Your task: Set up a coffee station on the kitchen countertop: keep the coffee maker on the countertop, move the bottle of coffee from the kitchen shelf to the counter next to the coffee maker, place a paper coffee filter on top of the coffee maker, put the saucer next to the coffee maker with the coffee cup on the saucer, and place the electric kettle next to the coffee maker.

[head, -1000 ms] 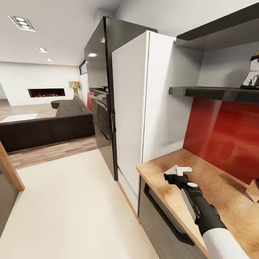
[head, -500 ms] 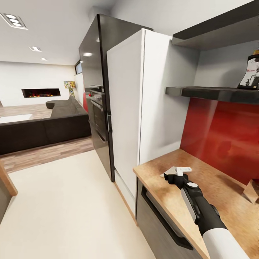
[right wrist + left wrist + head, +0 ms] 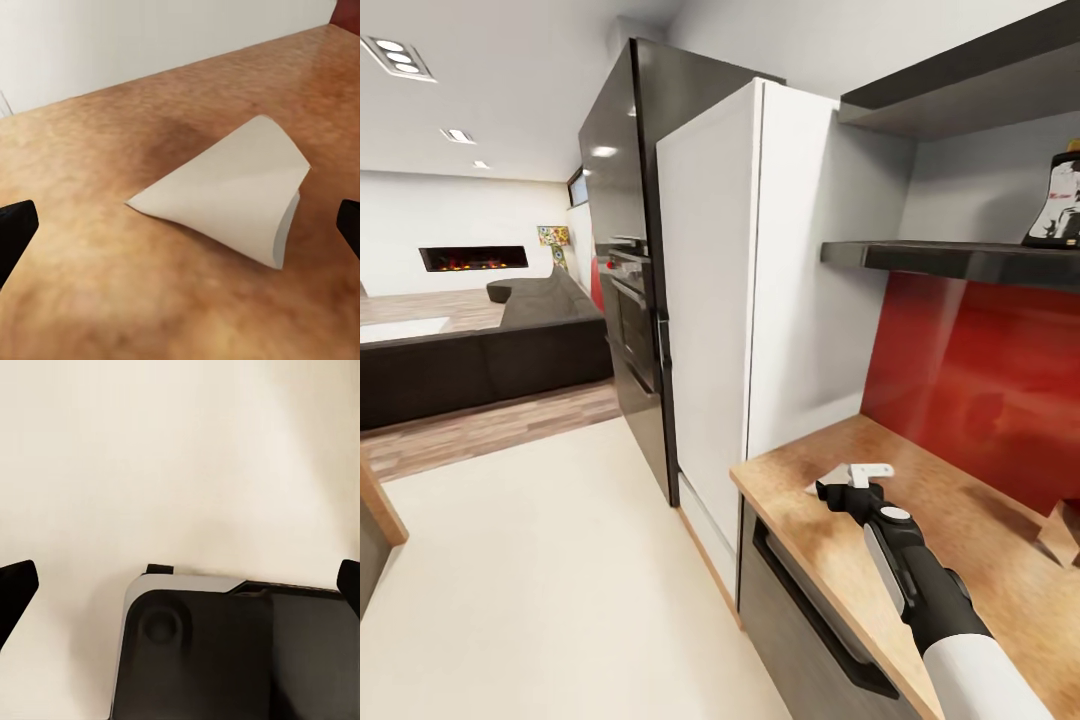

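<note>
The white paper coffee filter (image 3: pixel 229 191) lies on its side on the light wood kitchen countertop (image 3: pixel 960 520); a sliver of the filter (image 3: pixel 812 488) shows just beyond my right gripper. That right gripper (image 3: pixel 847 483) hovers low over the worktop's left end, open, and the filter sits between its spread black fingertips (image 3: pixel 16 225) without touching them. The bottle of coffee (image 3: pixel 1058 205), dark with a white-and-red label, stands on the black kitchen shelf (image 3: pixel 950 260) at the far right. My left gripper (image 3: pixel 180 589) is open over the cream floor with nothing in it.
A tall white cabinet (image 3: pixel 760 300) and black oven tower (image 3: pixel 635 280) stand left of the counter. The red backsplash (image 3: pixel 980 380) runs behind it. A brown wooden object (image 3: pixel 1065 530) sits at the right edge. Open cream floor (image 3: pixel 540 560) leads to a dark sofa (image 3: pixel 480 360).
The head view moved a little towards the counter a second ago and has held still since. My right arm keeps the same pose over the filter.
</note>
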`<state>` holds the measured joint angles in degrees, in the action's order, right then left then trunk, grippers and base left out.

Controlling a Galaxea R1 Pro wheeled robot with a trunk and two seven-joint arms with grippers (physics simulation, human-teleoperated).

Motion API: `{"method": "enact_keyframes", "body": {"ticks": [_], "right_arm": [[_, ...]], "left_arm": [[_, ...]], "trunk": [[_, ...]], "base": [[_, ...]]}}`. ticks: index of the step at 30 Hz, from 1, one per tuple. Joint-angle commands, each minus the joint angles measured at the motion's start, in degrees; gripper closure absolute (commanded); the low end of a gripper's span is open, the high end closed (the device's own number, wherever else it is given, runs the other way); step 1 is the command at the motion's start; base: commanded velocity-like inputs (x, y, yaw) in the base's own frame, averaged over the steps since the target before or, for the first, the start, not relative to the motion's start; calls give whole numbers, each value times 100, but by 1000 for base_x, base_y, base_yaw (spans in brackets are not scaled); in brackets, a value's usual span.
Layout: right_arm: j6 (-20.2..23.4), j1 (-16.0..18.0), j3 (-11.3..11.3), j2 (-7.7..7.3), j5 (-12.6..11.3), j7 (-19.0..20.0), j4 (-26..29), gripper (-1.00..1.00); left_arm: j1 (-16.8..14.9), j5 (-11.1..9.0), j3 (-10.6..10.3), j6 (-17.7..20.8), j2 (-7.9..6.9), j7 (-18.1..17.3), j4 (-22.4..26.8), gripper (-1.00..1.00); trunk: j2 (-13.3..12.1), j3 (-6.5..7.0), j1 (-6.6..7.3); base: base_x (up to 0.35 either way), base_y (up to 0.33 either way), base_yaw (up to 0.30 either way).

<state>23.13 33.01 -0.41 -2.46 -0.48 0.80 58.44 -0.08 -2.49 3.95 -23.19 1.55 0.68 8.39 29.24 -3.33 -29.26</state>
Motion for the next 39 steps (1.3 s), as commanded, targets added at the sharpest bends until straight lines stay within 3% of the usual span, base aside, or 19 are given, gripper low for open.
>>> {"method": "enact_keyframes", "body": {"ticks": [1, 29, 39], "right_arm": [[30, 4, -3, 0, -5, 8, 9, -100], [34, 4, -3, 0, -5, 8, 9, -100], [34, 4, -3, 0, -5, 8, 9, -100]], "left_arm": [[1, -6, 36, -10, 4, -11, 5, -100], [0, -3, 36, -10, 12, -15, 5, -100], [1, -2, 33, -10, 12, -15, 5, -100]], "trunk": [[10, -11, -4], [10, -11, -4], [10, -11, -4]], "base": [[113, 0, 0], [107, 0, -1], [1, 0, -160]]}}
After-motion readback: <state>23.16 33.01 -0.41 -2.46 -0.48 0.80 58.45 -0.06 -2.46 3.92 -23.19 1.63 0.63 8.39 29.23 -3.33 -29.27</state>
